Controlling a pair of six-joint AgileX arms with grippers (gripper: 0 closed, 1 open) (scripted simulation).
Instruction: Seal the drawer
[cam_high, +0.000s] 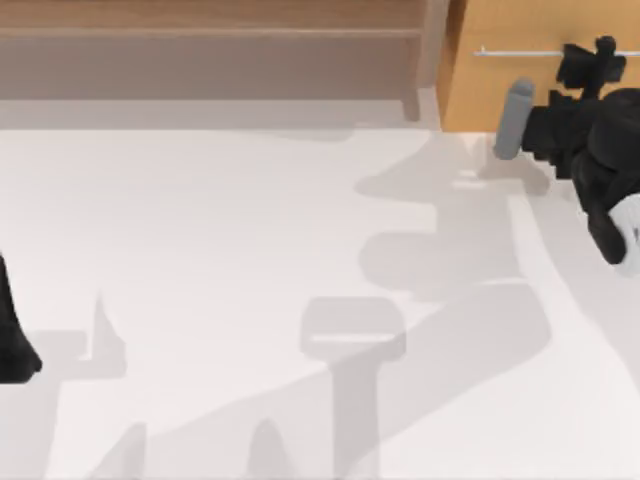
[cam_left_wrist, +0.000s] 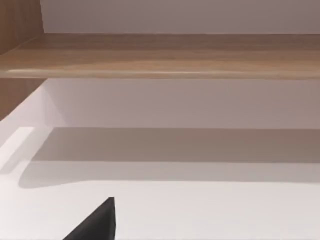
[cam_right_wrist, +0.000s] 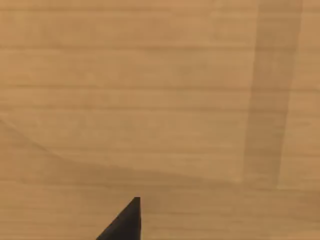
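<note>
The drawer (cam_high: 500, 85) sits right ahead of the right gripper (cam_high: 590, 62), looks rigid, smooth and boxy, so I'd push flat on the orange-tan front under the handle (cam_high: 520, 51); can't tell how its fingers stand, left arm parked.

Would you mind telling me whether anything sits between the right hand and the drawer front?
Nothing visible does. The right hand is at the drawer beside its silver handle, and its wrist view shows plain wooden panel close ahead. The left arm is parked at the table's left edge.
</note>
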